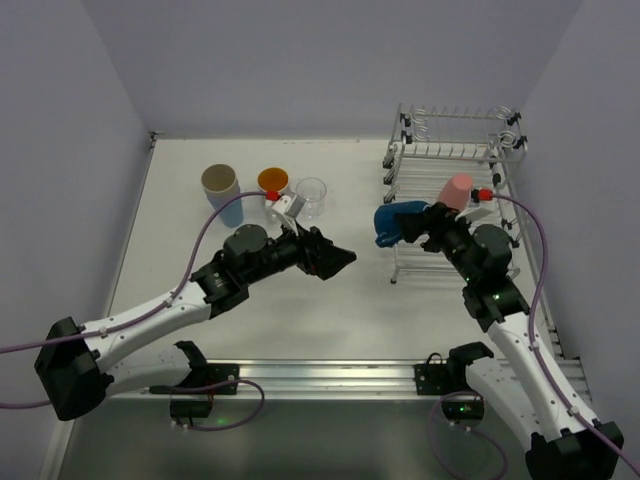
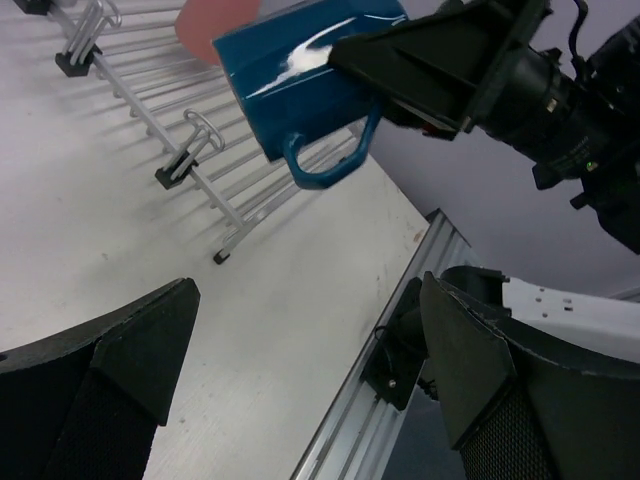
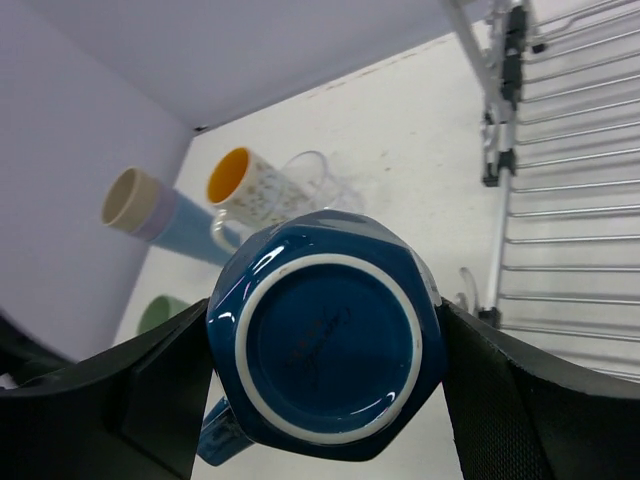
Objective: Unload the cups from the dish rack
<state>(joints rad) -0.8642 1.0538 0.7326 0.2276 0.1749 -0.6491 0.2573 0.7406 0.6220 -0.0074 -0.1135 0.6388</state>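
Half a handover, I judge: my right gripper (image 1: pixel 418 226) holds the dark-blue mug (image 1: pixel 388 223) sideways beside the dish rack (image 1: pixel 450 152), my left gripper (image 1: pixel 338 260) gaping wide toward it.

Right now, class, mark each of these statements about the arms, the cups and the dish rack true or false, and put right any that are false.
1. The right fingers grip the dark-blue mug. True.
2. The left fingers are clamped on the clear glass. False: they stand wide open and empty above the table.
3. A pink cup sits on the dish rack. True.
4. The orange-inside mug sits on the dish rack. False: it stands on the table, beside the clear glass.
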